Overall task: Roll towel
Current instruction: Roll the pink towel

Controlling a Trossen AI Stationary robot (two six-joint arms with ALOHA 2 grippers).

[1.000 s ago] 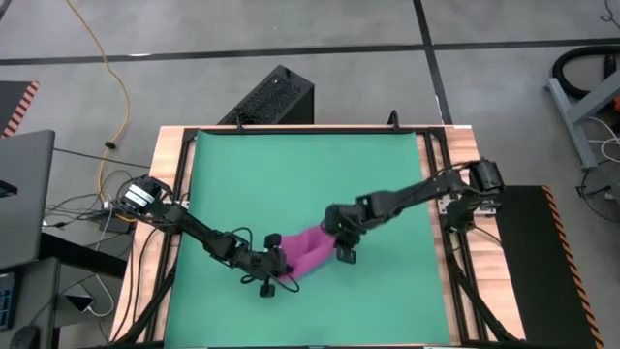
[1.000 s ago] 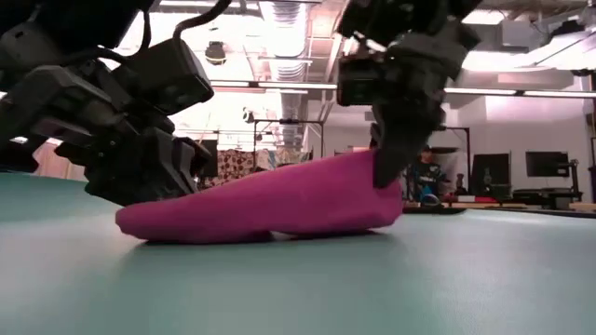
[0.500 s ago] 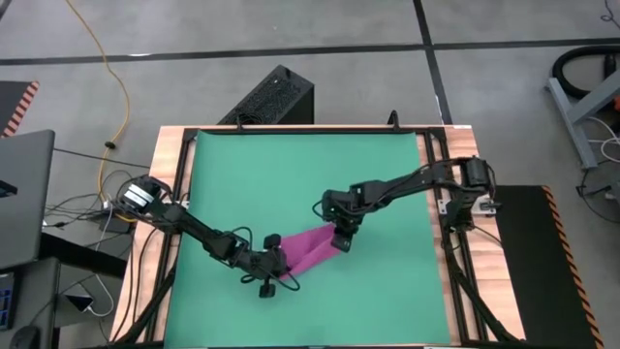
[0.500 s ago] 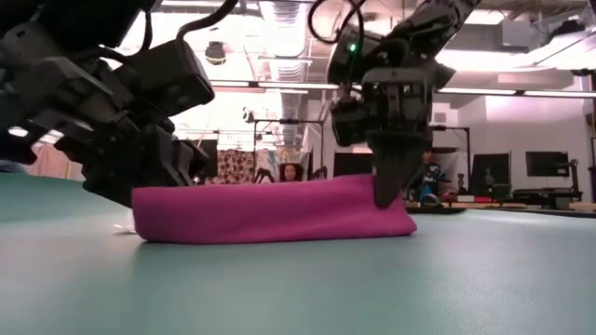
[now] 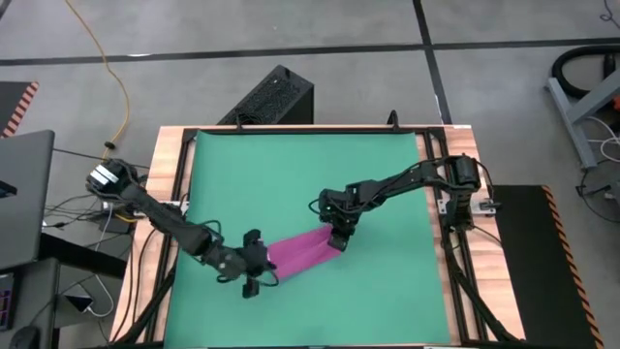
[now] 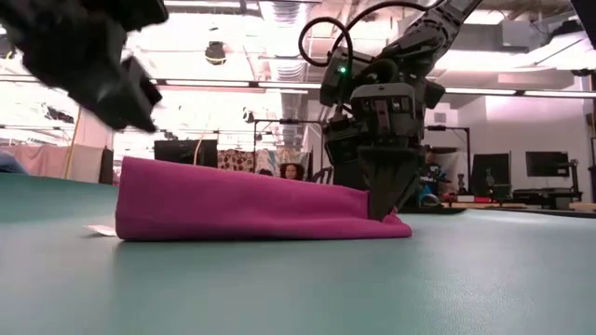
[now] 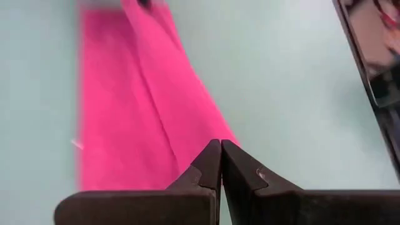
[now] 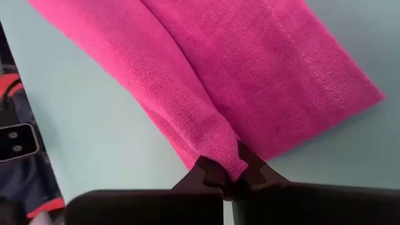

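The magenta towel [image 5: 302, 249] lies folded into a narrow slanting strip on the green mat [image 5: 291, 165]. Its white tag [image 6: 101, 229] sticks out at the end near my left arm. My right gripper [image 5: 339, 240] stands at the strip's far-right end and is shut on it. My left gripper [image 5: 254, 264] hovers by the strip's near-left end. Its fingers [image 7: 220, 150] are shut and empty, raised above the cloth in the low view [image 6: 102, 65]. My right gripper pinches a folded ridge of the towel at its far-right end [image 8: 220, 150] between its two fingertips. The fingers come from above, pointing down [image 6: 386, 200]. The pinched end sits low at the mat, and the rest of the strip lies slack on the mat.
A black box [image 5: 271, 97] stands beyond the table's far edge. Wooden rails [image 5: 172, 174] run along both sides of the mat. A laptop [image 5: 19, 194] and cables lie off the left side. A person [image 6: 291, 171] shows far behind in the room.
My left gripper has come off the towel's near-left end and risen. My right gripper has carried the far-right end down to the mat and a little toward the far edge. The bulging fold has flattened into a longer, narrower strip.
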